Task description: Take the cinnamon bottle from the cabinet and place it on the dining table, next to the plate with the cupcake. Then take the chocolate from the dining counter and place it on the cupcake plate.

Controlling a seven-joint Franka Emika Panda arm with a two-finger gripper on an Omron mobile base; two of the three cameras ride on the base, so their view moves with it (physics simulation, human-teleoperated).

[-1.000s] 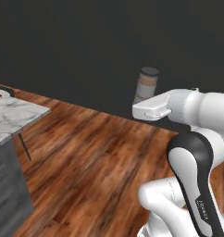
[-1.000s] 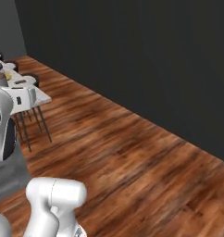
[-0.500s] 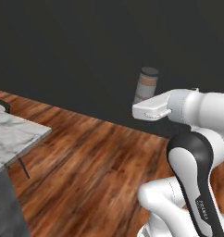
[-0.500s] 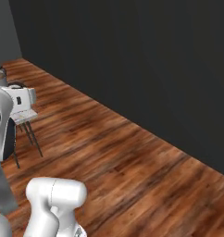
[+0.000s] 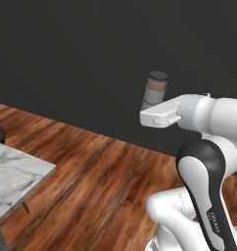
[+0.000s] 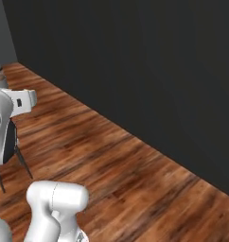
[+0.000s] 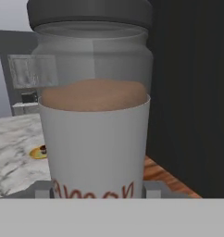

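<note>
While upright, the cinnamon bottle (image 7: 93, 106) seemingly sits clamped in the gripper (image 7: 99, 190).

Dark wall (image 6: 135, 61), wooden floor (image 6: 111, 170)

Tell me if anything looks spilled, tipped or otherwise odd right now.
Nothing stands out. The cinnamon bottle stands upright above the hand with its dark cap on, and the brown powder inside sits level in the hand view. On the marble table behind it, the yellow plate lies flat.
</note>
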